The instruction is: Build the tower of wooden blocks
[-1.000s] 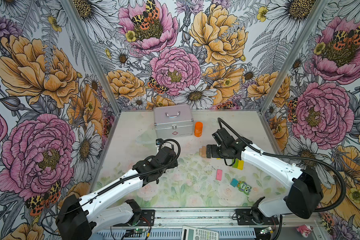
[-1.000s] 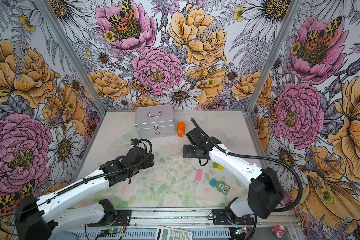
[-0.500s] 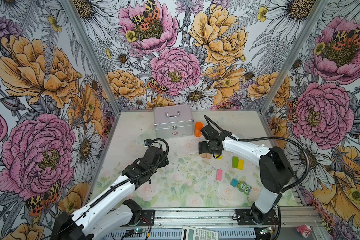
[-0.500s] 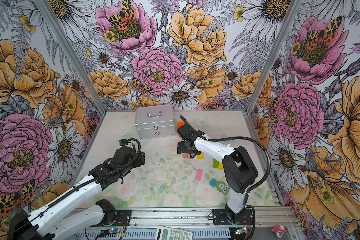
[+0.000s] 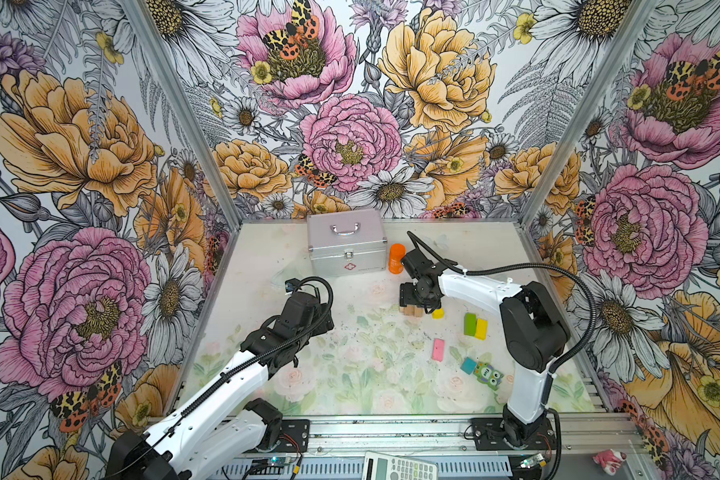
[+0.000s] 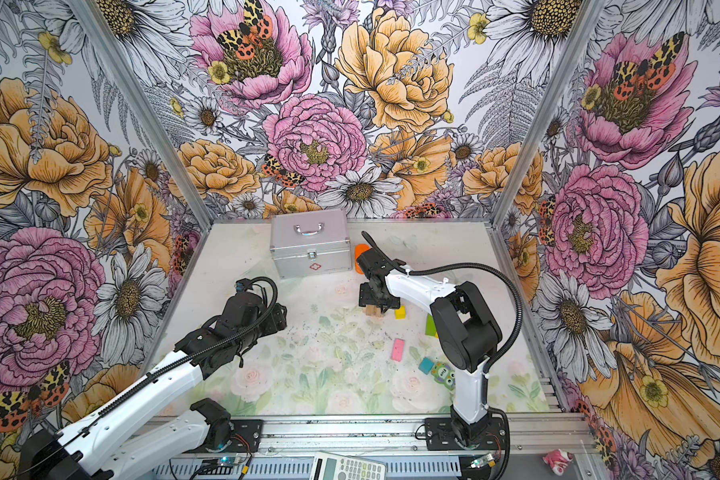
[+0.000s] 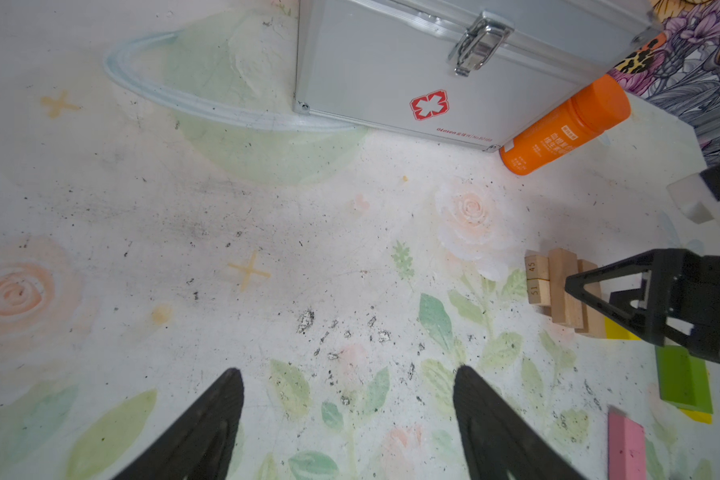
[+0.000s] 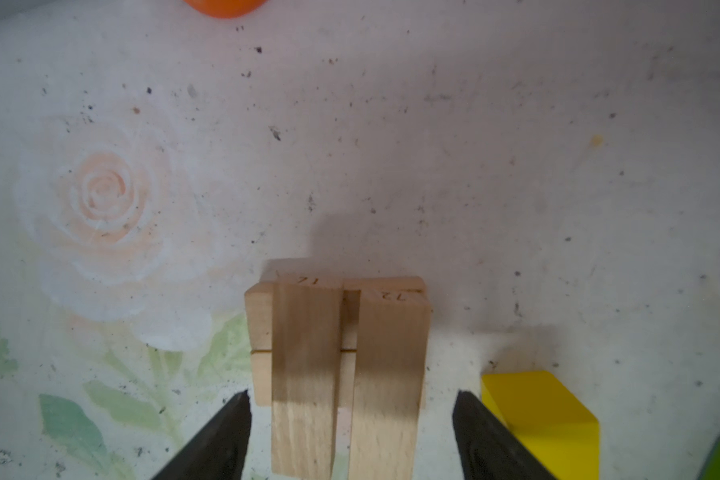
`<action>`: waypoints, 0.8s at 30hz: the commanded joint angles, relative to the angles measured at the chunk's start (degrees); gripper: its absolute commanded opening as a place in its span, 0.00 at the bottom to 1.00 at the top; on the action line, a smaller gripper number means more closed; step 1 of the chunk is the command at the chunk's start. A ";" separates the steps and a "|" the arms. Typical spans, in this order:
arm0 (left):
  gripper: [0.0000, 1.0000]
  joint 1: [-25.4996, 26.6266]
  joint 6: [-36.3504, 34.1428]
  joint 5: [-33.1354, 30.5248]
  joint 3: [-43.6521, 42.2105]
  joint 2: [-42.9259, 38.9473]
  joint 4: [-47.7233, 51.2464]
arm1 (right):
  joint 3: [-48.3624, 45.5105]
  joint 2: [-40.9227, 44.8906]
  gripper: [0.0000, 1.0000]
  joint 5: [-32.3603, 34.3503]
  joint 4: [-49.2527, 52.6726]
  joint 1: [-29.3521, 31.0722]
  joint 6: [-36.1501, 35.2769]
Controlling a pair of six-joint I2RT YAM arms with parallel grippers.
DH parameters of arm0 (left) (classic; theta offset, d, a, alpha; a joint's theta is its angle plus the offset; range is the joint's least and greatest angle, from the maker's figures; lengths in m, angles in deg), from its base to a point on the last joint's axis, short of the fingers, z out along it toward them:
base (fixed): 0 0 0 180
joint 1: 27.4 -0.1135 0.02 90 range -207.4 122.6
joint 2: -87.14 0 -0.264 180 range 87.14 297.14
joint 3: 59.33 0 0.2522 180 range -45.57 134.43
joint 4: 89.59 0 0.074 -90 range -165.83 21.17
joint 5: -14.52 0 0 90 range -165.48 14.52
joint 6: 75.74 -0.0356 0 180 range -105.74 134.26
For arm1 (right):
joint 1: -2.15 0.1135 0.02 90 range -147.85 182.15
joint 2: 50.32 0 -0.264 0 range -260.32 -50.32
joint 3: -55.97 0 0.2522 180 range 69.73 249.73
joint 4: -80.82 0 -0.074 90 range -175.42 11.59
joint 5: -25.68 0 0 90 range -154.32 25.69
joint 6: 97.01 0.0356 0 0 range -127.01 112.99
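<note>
A tight cluster of tan planks (image 5: 411, 311) (image 8: 391, 365) sits on the mat right of centre in both top views. My right gripper (image 8: 352, 395) (image 5: 417, 300) is open and straddles the planks, with a gap on each side of them. A yellow cube (image 8: 545, 415) (image 5: 437, 313) lies just beside one finger. Loose on the mat to the right are a green bar (image 5: 469, 324), a yellow bar (image 5: 481, 328), a pink plank (image 5: 438, 348), a teal cube (image 5: 468, 365) and a green owl piece (image 5: 488, 372). My left gripper (image 7: 348, 370) hangs open over bare mat, well left of the planks. No stacked tower shows.
A silver metal case (image 5: 346, 245) stands at the back centre with an orange bottle (image 5: 396, 257) beside it, just behind my right wrist. The right arm's elbow (image 5: 533, 328) rises above the green and yellow bars. Flowered walls close in three sides.
My right gripper has shifted left over the tan planks while its elbow folded upward. The left arm has drawn back to the left.
</note>
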 commanded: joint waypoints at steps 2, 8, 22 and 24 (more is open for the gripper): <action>0.81 -0.92 -1.27 1.69 1.08 1.08 -1.50 | 2.53 -1.70 0.77 -1.01 -1.63 -0.39 -0.55; 0.81 -1.36 -1.60 2.23 1.10 1.09 -1.57 | 2.99 -2.71 0.65 -1.51 -1.63 -0.57 -0.47; 0.81 -2.95 -1.89 4.60 0.60 -0.94 -1.45 | 3.83 -4.17 0.56 -1.54 -1.54 -0.74 -0.56; 0.81 -3.03 -1.90 4.74 0.52 -1.06 -1.38 | 4.03 -4.33 0.55 -1.46 -1.46 -0.74 -0.64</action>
